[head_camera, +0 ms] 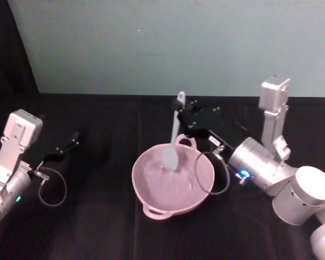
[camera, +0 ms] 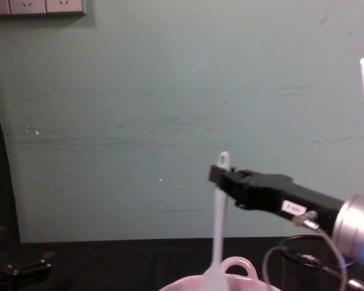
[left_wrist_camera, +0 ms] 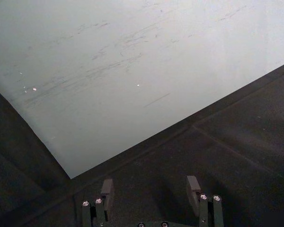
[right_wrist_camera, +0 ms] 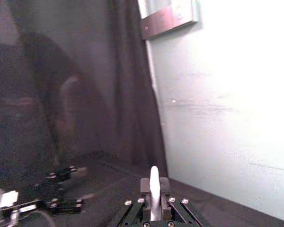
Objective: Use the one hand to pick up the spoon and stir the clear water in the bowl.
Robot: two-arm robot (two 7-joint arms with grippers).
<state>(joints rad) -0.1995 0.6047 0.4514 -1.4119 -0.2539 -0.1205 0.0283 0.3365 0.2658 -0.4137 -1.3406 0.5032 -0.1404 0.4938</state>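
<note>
- The bowl [head_camera: 135, 176] is round, pale pink and glossy, with a small loop handle on its far rim and another on its near rim. It stands on the black cloth counter [head_camera: 97, 227], about in the middle in front of the robot.
- The inside of the bowl shines wet, with faint ripples on its bottom.
- The spoon [head_camera: 175, 130] is white plastic. It has a long slim handle with a small eyelet at the top end and a flat, broad, rounded blade at the low end.
- The spoon stands almost upright, and its blade hangs down inside the bowl, near the far rim. I cannot tell how deep the blade sits in the water.
- The right pincer [head_camera: 180, 105] is black and boxy, on a silver round wrist with a grey cable loop [head_camera: 219, 173]. It reaches in from the right, above and behind the bowl.
- In the chest view the right pincer [camera: 215, 176] is closed on the upper part of the handle, just under the eyelet, and the spoon [camera: 218, 224] goes straight down from it.
- In the right wrist view the handle [right_wrist_camera: 154, 191] stands pinched between the two fingers.
- The left pincer [head_camera: 73, 140] rests low over the counter at the left, well apart from the bowl. In its wrist view its fingers [left_wrist_camera: 193, 184] are spread wide and hold nothing.
</note>
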